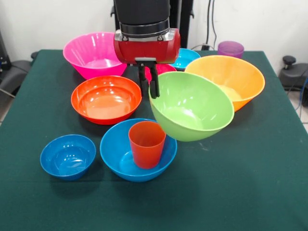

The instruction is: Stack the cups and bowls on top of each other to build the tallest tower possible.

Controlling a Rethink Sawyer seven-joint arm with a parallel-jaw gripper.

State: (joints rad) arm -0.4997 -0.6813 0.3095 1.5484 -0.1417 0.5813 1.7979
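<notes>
Gripper (pixel 148 85) pinches the green bowl (pixel 192 108) by its rim, bowl hanging tilted above the table beside the orange-red cup (pixel 147 143) in the sky-blue bowl (pixel 115 153); looks light, stiff, glossy, so likely slippery there.

The bowls, including the lime green bowl (pixel 192 108) and pink bowl (pixel 94 54), are glossy, smooth plastic. The orange-red cup (pixel 147 143) is opaque plastic; the purple cup (pixel 230 48) is translucent. The table (pixel 250 192) carries matt green cloth.
</notes>
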